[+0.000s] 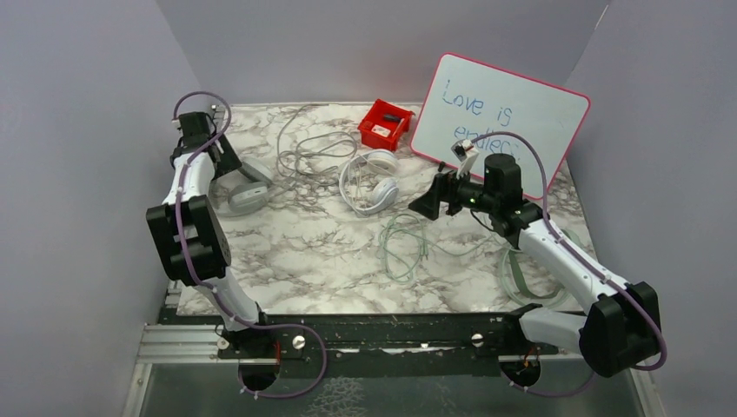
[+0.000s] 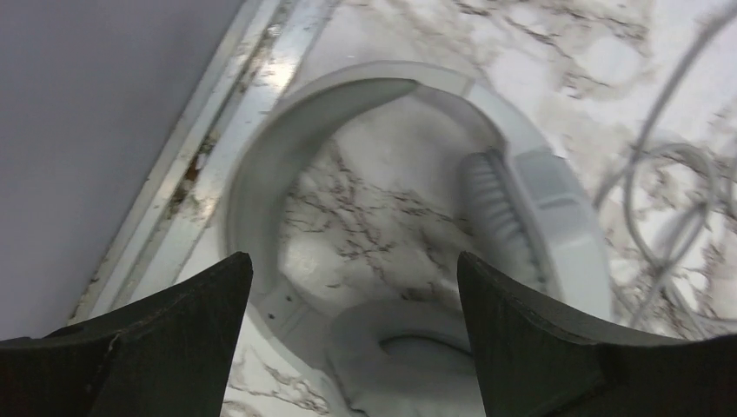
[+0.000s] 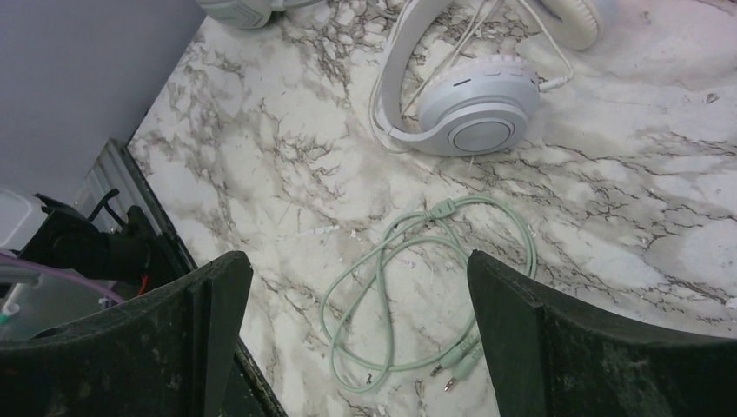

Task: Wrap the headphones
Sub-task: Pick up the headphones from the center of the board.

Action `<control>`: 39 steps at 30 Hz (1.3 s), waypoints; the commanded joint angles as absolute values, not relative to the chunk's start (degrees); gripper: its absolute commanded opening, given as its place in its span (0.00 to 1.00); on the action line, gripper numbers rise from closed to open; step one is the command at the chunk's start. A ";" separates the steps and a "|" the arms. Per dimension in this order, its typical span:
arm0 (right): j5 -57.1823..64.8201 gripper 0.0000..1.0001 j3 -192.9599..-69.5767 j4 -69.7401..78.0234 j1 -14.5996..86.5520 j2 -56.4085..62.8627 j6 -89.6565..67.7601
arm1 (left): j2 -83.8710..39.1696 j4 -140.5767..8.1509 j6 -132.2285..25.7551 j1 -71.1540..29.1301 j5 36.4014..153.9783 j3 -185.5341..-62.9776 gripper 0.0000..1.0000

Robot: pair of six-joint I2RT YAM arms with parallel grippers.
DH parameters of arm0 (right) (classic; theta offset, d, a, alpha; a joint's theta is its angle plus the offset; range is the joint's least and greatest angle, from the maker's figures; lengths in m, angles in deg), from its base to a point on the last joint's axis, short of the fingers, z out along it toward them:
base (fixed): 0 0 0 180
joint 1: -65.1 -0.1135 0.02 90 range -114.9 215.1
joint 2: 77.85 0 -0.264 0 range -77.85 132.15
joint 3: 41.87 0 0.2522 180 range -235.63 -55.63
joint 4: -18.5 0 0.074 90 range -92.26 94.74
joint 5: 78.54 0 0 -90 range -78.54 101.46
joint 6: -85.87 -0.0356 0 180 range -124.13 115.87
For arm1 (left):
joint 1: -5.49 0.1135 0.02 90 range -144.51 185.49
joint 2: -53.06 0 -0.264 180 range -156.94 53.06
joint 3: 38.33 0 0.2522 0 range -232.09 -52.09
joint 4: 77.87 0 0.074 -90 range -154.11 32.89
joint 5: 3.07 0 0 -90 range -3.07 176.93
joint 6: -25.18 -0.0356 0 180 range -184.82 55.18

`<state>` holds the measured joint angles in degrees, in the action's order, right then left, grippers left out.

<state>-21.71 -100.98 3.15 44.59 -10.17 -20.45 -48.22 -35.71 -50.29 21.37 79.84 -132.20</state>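
Status: L gripper [image 2: 352, 265] wide open, nothing between the fingers [image 2: 174, 339]. It hangs over the grey-green headphones [image 1: 246, 196] at the table's [image 1: 304, 261] 10 o'clock, near the side wall. L wrist cam looks down into that pair: headband [image 2: 261, 165] arcs from 9 round to 2 o'clock, ear pad [image 2: 395, 356] at 6, bare marble inside the loop. Contact w/ the pair: can't tell. A grey cable [image 1: 304, 148] lies in loose loops at 11-12 o'clock of the table, not wrapped.

R gripper [image 3: 356, 261] also wide open and empty, up off the table at approx 2-3 o'clock, pointing toward 9. Below it in the R wrist view: mint cable [image 3: 434, 230] in a loose double loop flat on the marble, plugs [image 3: 461, 356] at 6 o'clock, clear of both fingers. At 12-1 of that view: white headphones [image 3: 474, 109], one cup outer shell up, thin cable across the band. On the overhead they sit just past table centre toward 12. Mint cable trails off toward 4 o'clock, where the mint headphones [image 1: 514, 276] lie partly under the R arm [image 1: 565, 261].

Red bin [image 1: 385, 124] at 12-1, whiteboard [image 1: 513, 109] leaning at the back beside it, 1-2.
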 commanded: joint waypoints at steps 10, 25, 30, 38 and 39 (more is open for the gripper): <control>-25.81 0.99 -103.31 0.87 43.28 -8.96 -18.56 | -56.99 -44.24 -58.99 28.02 72.29 -128.32 0.88; -24.18 0.99 -103.92 1.03 41.81 -8.74 -17.93 | -61.07 -46.59 -61.00 28.93 71.63 -128.53 0.45; -23.74 0.99 -104.15 0.85 41.17 -8.77 -18.01 | -53.88 -46.02 -59.77 28.95 64.78 -127.49 0.16; -19.14 0.99 -104.59 0.37 40.10 -7.46 -17.58 | -46.01 -43.53 -57.14 28.89 64.56 -127.98 0.00; -20.20 0.99 -104.93 0.41 40.07 -6.97 -17.69 | -45.04 -42.86 -56.51 28.87 64.85 -128.43 0.00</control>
<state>-22.12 -102.40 1.51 40.50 -8.60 -18.46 -50.43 -44.49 -58.88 28.51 66.28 -127.33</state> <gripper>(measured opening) 0.992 0.111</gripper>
